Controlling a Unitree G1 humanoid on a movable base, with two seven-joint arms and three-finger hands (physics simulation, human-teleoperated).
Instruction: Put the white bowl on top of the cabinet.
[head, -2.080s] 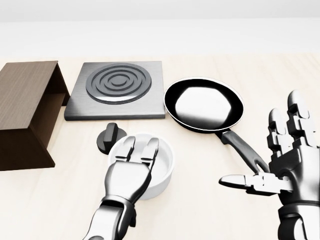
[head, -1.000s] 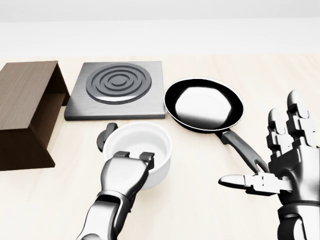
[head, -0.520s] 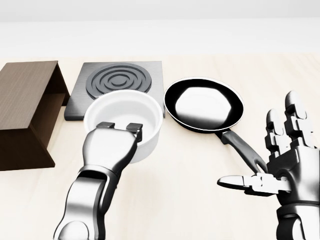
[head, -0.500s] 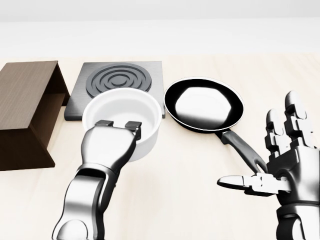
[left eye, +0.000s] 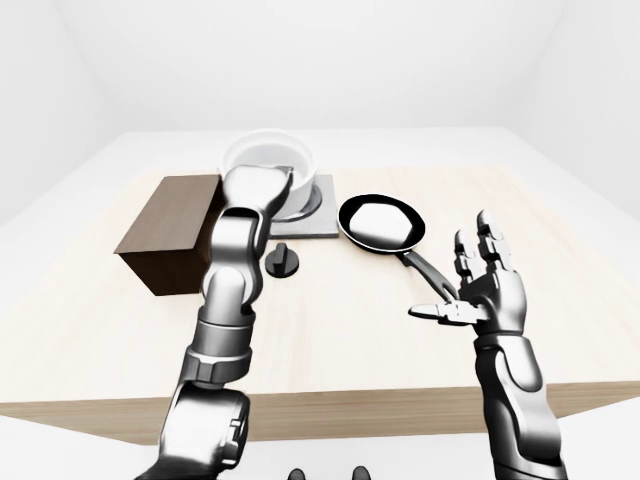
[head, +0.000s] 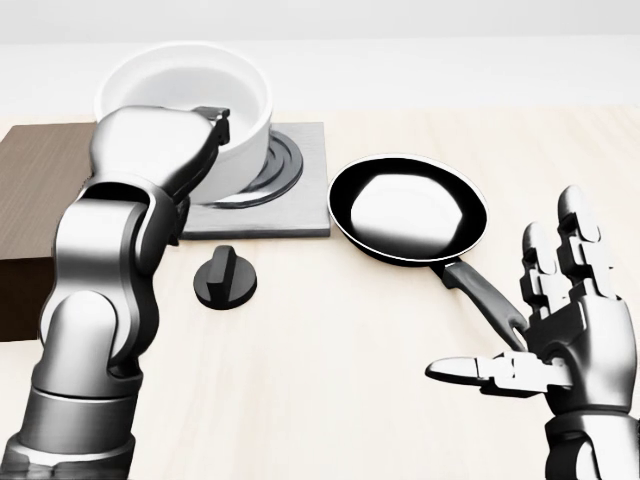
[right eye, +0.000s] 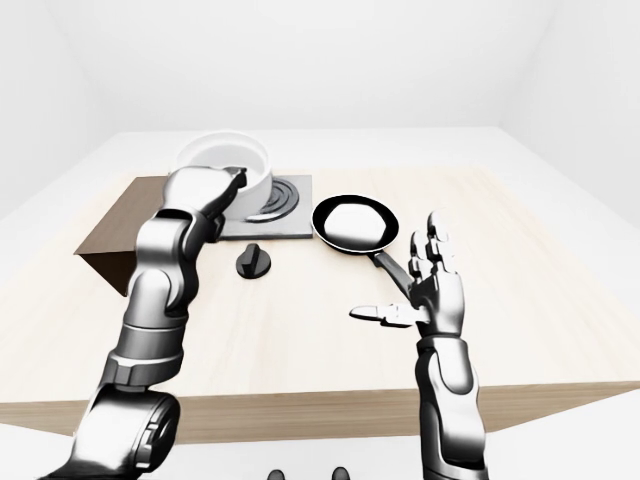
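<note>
The white bowl (head: 190, 95) is lifted off the table, and my left hand (head: 205, 130) is shut on its near wall with two fingertips (head: 214, 113) hooked over the rim. In the head view it hangs over the left part of the stove plate (head: 290, 205), just right of the brown wooden cabinet (head: 35, 190). The cabinet's flat top (left eye: 178, 210) carries nothing. My right hand (head: 535, 335) is open at the lower right with its fingers spread, holding nothing.
A black frying pan (head: 408, 210) lies right of the stove plate, its handle (head: 480, 295) pointing toward my right hand. A black knob (head: 225, 277) sits on the wooden table (head: 330, 400) below the stove plate. My left arm (head: 100, 320) fills the lower left.
My left hand has raised the bowl from the table beside the knob and carried it up and to the left, toward the cabinet. The knob shows fully again. The right hand has barely shifted.
</note>
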